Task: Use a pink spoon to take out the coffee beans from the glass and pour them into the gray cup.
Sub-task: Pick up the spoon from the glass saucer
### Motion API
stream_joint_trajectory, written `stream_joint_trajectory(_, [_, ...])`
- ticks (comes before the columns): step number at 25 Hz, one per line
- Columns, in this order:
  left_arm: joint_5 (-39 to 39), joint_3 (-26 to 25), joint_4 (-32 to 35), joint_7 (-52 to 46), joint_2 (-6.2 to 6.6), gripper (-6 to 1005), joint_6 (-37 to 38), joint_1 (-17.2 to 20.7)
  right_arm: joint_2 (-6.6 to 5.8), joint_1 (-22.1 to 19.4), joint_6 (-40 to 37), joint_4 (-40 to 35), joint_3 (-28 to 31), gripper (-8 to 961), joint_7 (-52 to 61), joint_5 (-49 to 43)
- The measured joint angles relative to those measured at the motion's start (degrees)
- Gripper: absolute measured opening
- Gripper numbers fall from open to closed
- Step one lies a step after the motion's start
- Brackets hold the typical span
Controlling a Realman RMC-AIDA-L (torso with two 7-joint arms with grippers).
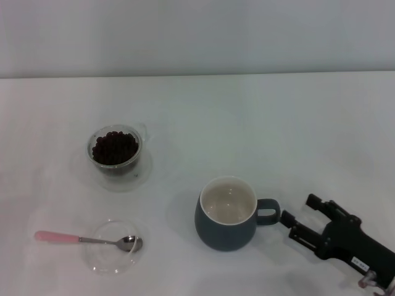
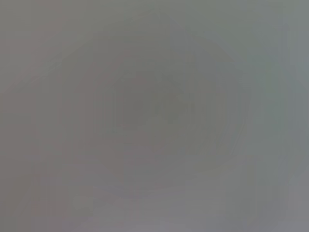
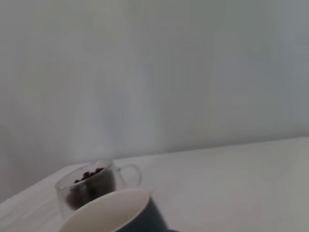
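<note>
The glass (image 1: 115, 150) full of coffee beans (image 1: 115, 145) stands at the left on the white table. The pink spoon (image 1: 80, 238) lies in front of it, its metal bowl resting in a shallow clear dish (image 1: 114, 256) and its pink handle pointing left. The gray cup (image 1: 227, 216) stands empty at front centre, its handle pointing right. My right gripper (image 1: 300, 209) is open just right of that handle, not touching it. The right wrist view shows the gray cup's rim (image 3: 116, 212) close up, with the glass (image 3: 87, 191) and the beans (image 3: 89, 174) behind it. My left gripper is out of view.
The glass seems to stand on a clear saucer (image 1: 145, 170). The white table (image 1: 278, 123) runs back to a pale wall. The left wrist view shows only a plain grey blur.
</note>
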Motion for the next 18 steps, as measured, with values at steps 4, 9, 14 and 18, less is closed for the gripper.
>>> stream_joint_trajectory(4, [-0.1,-0.1,0.1,0.0,0.08,699,0.2,0.0,-0.08,-0.8,-1.7,-2.0,0.4,870,1.1,0.2])
stream_joint_trajectory(9, [0.4,0.2,-0.1,0.0,0.12,699,0.3,0.0,-0.05,-1.1,-2.9,-3.3,3.0,870,2.1,4.4])
stream_joint_trajectory(14, [4.3,0.3,0.3,-8.2,0.32,699,-0.8,1.4,0.05,-0.9,-4.5,-3.3,9.9,870,1.1,9.5])
stream_joint_trajectory(18, [12.2,0.3,4.0,-26.9,1.62,699,-0.7,3.7,0.12,-0.7,-6.9,-3.0,17.1,870,-5.7,10.5])
